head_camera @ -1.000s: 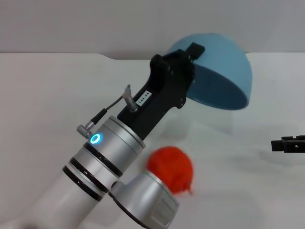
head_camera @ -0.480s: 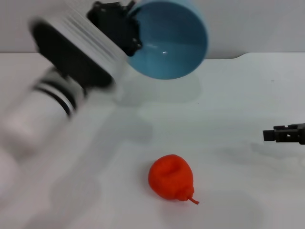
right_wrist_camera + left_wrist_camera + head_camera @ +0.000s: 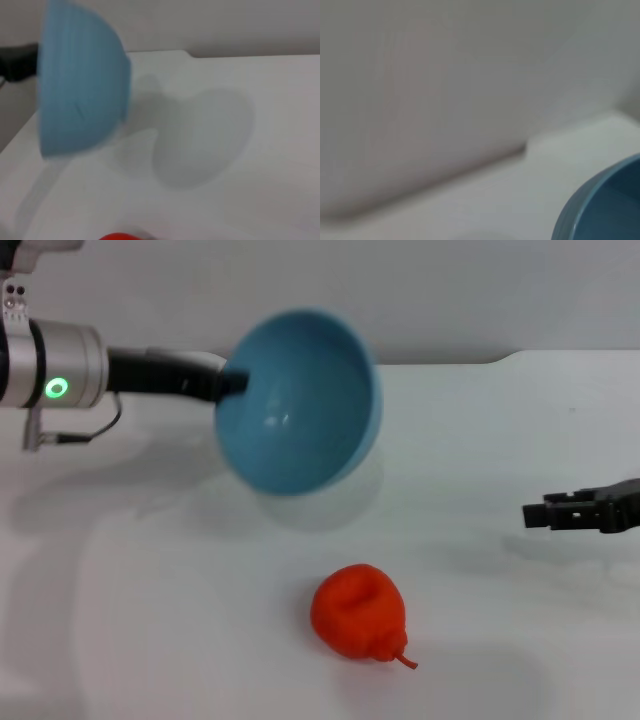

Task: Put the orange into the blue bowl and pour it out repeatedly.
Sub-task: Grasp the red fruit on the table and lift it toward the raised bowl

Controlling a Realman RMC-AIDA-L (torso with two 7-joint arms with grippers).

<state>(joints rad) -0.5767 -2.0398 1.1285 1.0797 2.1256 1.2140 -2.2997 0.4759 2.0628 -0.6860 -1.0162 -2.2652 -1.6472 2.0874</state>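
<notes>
The orange [image 3: 358,613] lay nearest on the white table [image 3: 520,440], stem nub down-right. The right gripper [image 3: 529,513] hovered at the right edge — its opening could not be told. Farther back, the left gripper [image 3: 232,386] pinched the rim of the blue bowl [image 3: 298,400], held tipped, nothing inside — fingertips hidden.

The left pincer [image 3: 228,385] reaches in from the left side and grips the rim of the blue bowl [image 3: 298,401], holding it in the air above the white table [image 3: 480,490], tipped on its side with the empty hollow facing the camera. The orange [image 3: 358,613] lies on the table nearer the robot, apart from the bowl. The right pincer [image 3: 535,513] hovers at the right edge, well apart from both.
</notes>
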